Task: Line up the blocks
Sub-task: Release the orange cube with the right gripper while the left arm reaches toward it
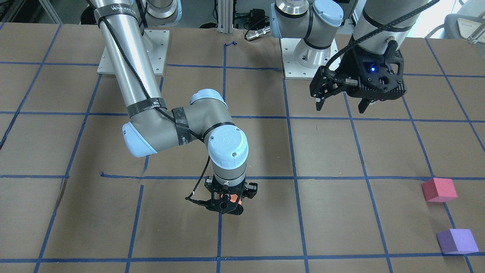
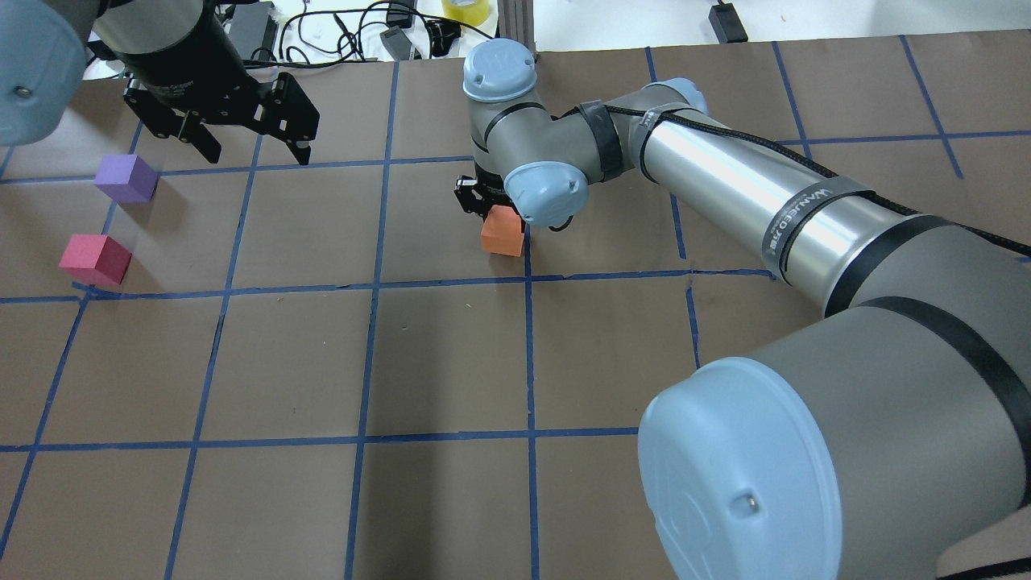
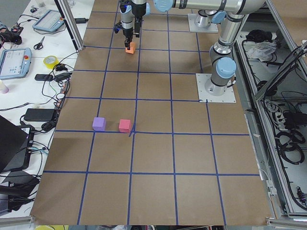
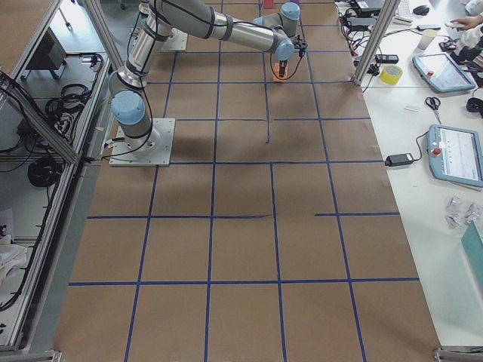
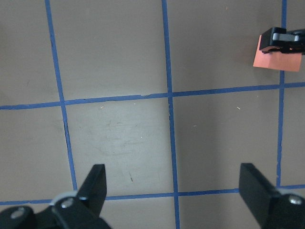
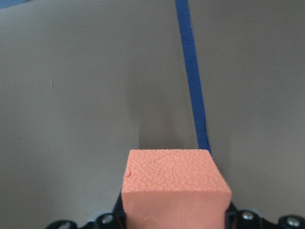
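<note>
Near the middle of the table [image 1: 326,151], the right gripper [image 1: 227,201] points straight down with its jaws closed on the orange block [image 6: 175,191]. The block fills the gap between the fingers, which press on two opposite faces. It sits low over the brown paper, just beside a blue tape line [image 6: 190,71] that runs past one of its edges. A short shadow lies on the paper right in front of it. Whether its underside touches the table I cannot tell.

The left gripper [image 1: 341,107] hangs above the table on the robot's left side. Its jaws are spread wide and nothing is between them. Its wrist camera looks down on bare paper and tape lines between the two black fingers [image 5: 97,183], with the orange block in the far corner of that view.

The red block [image 1: 438,189] and the purple block [image 1: 456,241] both rest on the table at the robot's left end. They are near each other but not touching, and both are well apart from the orange block. The red block lies just beside a tape crossing. The purple block lies farther from the robot's base than the red one. Neither gripper touches either block, and the left gripper is above and off to one side of the purple block.
</note>
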